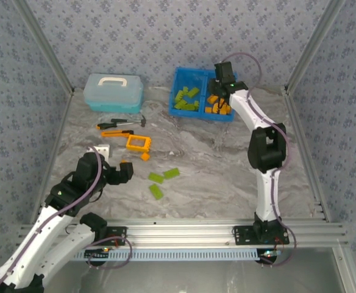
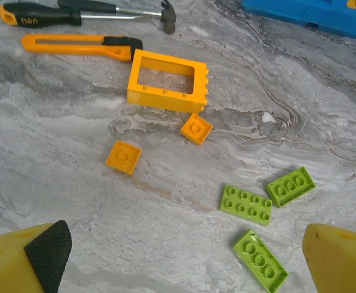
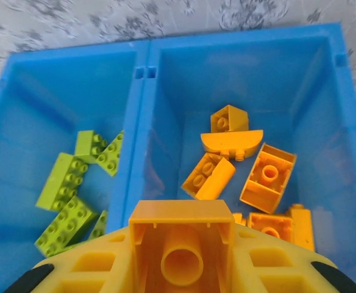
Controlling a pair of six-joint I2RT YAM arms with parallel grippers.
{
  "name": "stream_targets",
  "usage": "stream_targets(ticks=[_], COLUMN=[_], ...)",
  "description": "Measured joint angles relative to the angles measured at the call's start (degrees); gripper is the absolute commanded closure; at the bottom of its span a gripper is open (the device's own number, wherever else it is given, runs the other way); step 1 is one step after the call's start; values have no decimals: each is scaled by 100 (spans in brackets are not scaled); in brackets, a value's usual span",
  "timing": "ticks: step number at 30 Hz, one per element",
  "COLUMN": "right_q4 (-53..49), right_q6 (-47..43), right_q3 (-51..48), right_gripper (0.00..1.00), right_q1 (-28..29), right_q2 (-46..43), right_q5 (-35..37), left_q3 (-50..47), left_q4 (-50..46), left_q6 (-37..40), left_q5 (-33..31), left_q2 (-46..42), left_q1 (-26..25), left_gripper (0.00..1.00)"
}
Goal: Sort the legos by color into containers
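The bright blue tray (image 1: 179, 78) stands at the back of the table. Its left compartment (image 3: 38, 122) holds lime green legos (image 3: 68, 189). Its right compartment (image 3: 300, 97) holds orange legos (image 3: 267, 177). My right gripper (image 3: 181, 271) hangs over the right compartment, shut on an orange brick (image 3: 179, 215) whose hollow underside faces the camera. My left gripper (image 2: 187, 268) is open above the table, with nothing between its fingers (image 2: 339, 259). Ahead of it lie three green bricks (image 2: 245, 204), two small orange bricks (image 2: 124, 157) and the orange frame piece (image 2: 167, 80).
A pale blue lidded box (image 1: 113, 91) sits at the back left. A black-handled hammer (image 2: 105, 12) and an orange-and-black hand tool (image 2: 80, 46) lie just beyond the frame piece. A small white object (image 1: 102, 148) lies near the left arm. Patterned walls close in the table.
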Motion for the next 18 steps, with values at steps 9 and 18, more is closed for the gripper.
stream_targets(ticks=[9,18], right_q4=[-1108,-791], right_q6=[173,63], right_q3=[1283,-949], right_gripper=[48,32], right_q1=[-13,170], right_q2=[979,-789], right_q5=[-90,-201], left_q3=[-114,-278], left_q4=[-153,-284], left_q6=[-1047,-2546], left_q5=[214,404], left_q2=[103,658], left_q1=[0,-400], left_gripper=[3,12])
